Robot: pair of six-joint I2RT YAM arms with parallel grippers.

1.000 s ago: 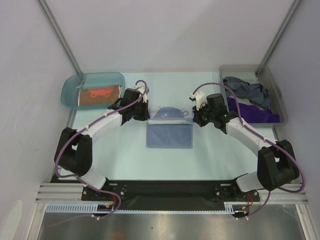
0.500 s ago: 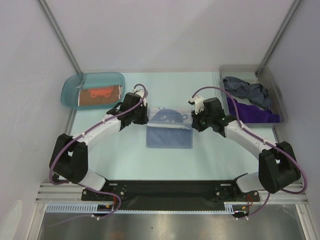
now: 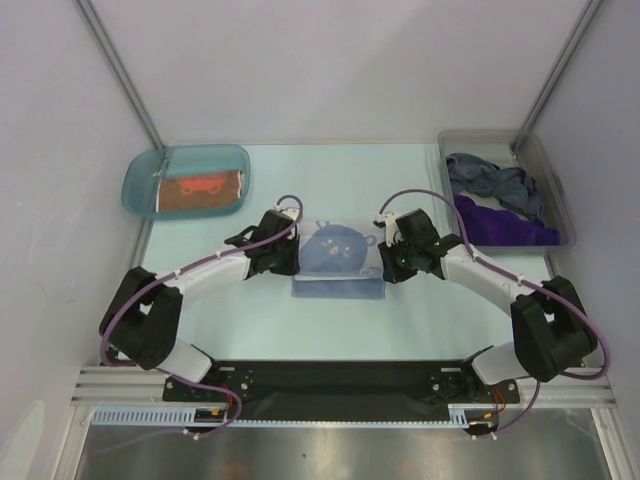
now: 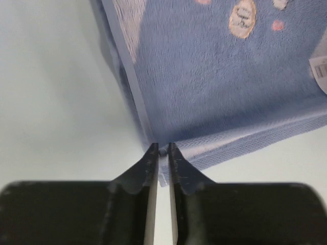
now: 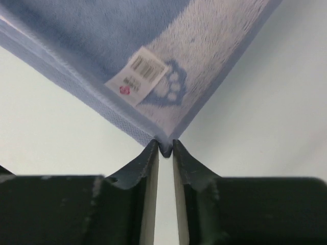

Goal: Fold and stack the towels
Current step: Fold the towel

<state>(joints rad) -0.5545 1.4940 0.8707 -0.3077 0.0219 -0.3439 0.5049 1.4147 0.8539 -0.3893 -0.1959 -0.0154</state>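
Mid-scene: L tool (image 4: pixel 161 147), R tool (image 5: pixel 165 145) pinch towel (image 3: pixel 340 252) (corners).

Fixed above and behind the arms (image 3: pixel 200 272), the top camera looks down over the whole tabletop (image 3: pixel 250 320). Wrist cameras sight along the left gripper (image 4: pixel 163 147) and right gripper (image 5: pixel 165 145), close on opposite corners of the towel (image 3: pixel 340 252) all views share.

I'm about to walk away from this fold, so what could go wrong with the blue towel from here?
Both jaws pinch the blue towel only at the very corner tips, so a corner may slip out early. The upper layer stops short of the lower layer's near edge, so the fold could land uneven.
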